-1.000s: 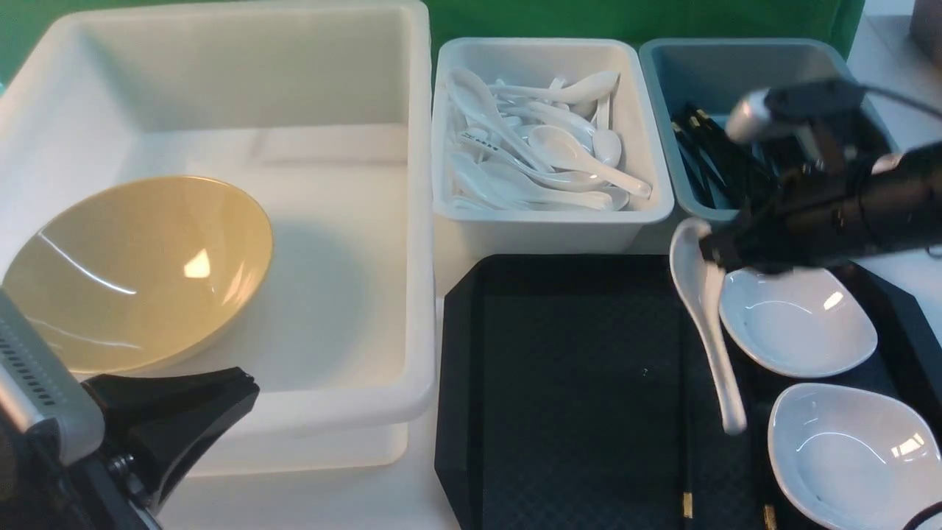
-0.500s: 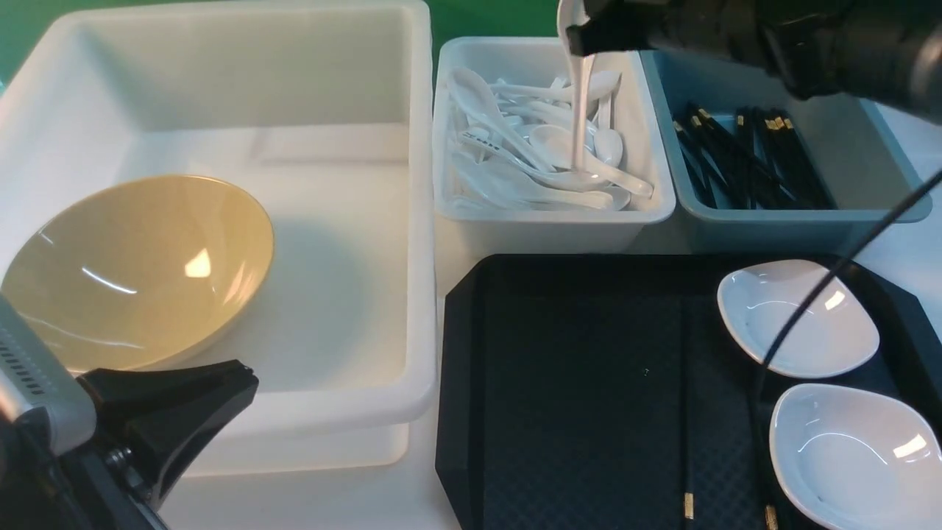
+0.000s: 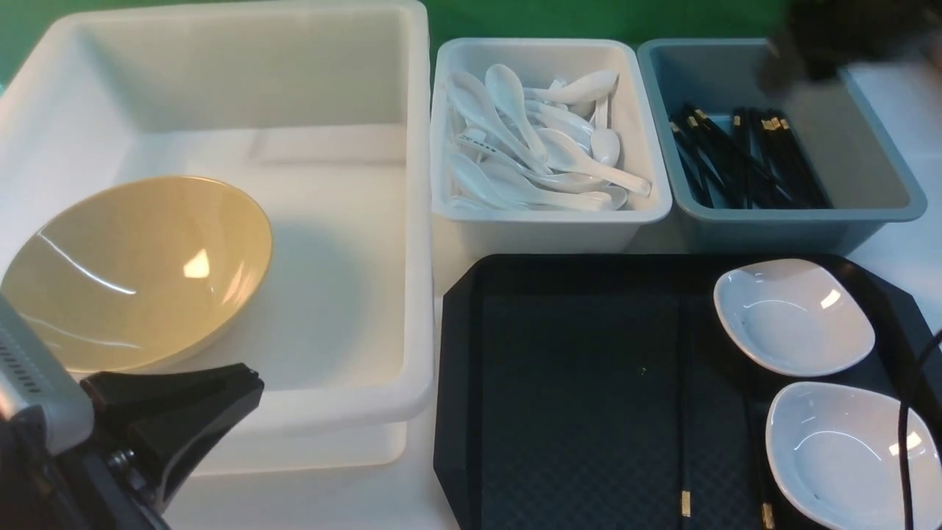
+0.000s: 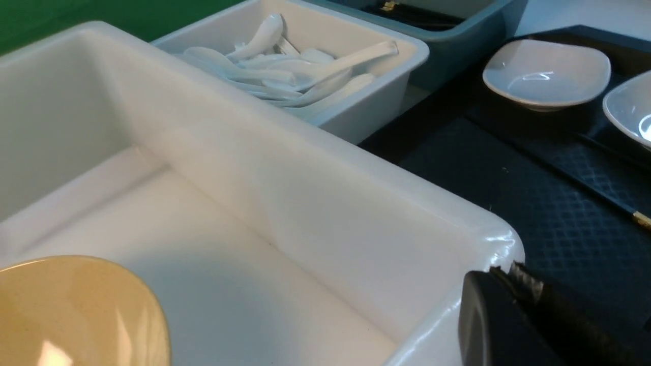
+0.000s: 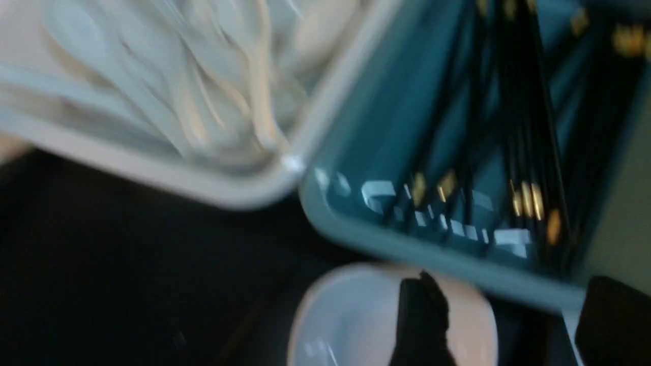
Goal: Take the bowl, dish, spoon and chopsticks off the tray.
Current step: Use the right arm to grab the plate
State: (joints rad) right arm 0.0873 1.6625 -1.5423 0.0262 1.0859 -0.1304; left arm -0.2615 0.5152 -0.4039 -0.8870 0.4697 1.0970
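The spoon (image 3: 508, 92) is lying on top of a heap of white spoons in the small white bin (image 3: 552, 224), to the left of the right pincer (image 3: 806, 48) and nearer the robot. That pincer is showing only as a dark blur over the far edge of the grey-blue bin (image 3: 802, 224). In the right wrist view its fingers (image 5: 422, 315) are standing wide apart, released, with nothing between them. Below the pincer, many black sticks are lying in the grey-blue bin. Nearer the robot than the pincer, the tray (image 3: 574, 383) is carrying the chopsticks (image 3: 686, 503), lying lengthwise, and two white dishes (image 3: 795, 316) on its right side. Far to the left, the bowl (image 3: 140, 272) is leaning tilted inside the big white bin (image 3: 346, 73). It is sitting just beyond the left pincer (image 3: 246, 386), which is clenched, gripping nothing, by that bin's near rim.
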